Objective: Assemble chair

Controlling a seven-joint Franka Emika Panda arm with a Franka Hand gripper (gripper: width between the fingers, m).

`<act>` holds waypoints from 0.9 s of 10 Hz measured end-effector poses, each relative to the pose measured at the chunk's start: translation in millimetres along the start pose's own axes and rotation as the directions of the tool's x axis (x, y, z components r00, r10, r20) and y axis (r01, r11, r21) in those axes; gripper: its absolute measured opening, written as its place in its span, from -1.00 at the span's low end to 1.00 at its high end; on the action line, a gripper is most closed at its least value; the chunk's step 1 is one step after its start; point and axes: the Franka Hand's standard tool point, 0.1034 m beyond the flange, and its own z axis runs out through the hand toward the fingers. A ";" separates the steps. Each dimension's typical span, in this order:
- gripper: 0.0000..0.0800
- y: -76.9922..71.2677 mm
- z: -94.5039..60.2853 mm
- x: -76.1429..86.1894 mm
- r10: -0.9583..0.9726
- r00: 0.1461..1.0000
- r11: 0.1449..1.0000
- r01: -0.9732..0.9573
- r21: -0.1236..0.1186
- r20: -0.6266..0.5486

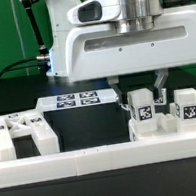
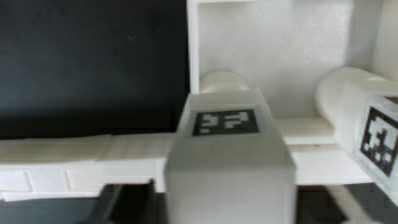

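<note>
Claw [image 1: 141, 93] hangs straight above the upright chair post [image 1: 143, 110], jaws still fairly wide and closing around its two sides, the post's long axis vertical, another tagged piece [image 1: 185, 106] just beside.

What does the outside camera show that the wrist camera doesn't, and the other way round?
Only the exterior view: the arm's white body, the marker board and loose chair pieces at that view's left. Only the wrist view: two tag patterns close up. Both: the tagged chair piece the gripper is closing around, its tagged neighbour and the black table.
</note>
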 end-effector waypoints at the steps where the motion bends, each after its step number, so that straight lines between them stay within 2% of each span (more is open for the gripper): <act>1: -0.27 0.0 0.0 0.1 0.035 0.999 0.999 -0.035 0.000 0.000; 2: -0.27 0.1 0.0 0.1 0.034 0.999 0.999 -0.034 0.000 0.000; 4: -0.27 -0.6 0.2 -0.1 0.237 0.972 0.972 -0.237 0.003 0.001; 5: -0.27 -0.6 0.3 -0.1 0.267 0.964 0.964 -0.267 0.003 0.001; 7: -0.27 0.7 0.7 -0.8 0.526 0.850 0.850 -0.526 0.000 0.005; 9: -0.27 0.4 1.3 -1.0 0.690 0.724 0.724 -0.690 -0.001 0.005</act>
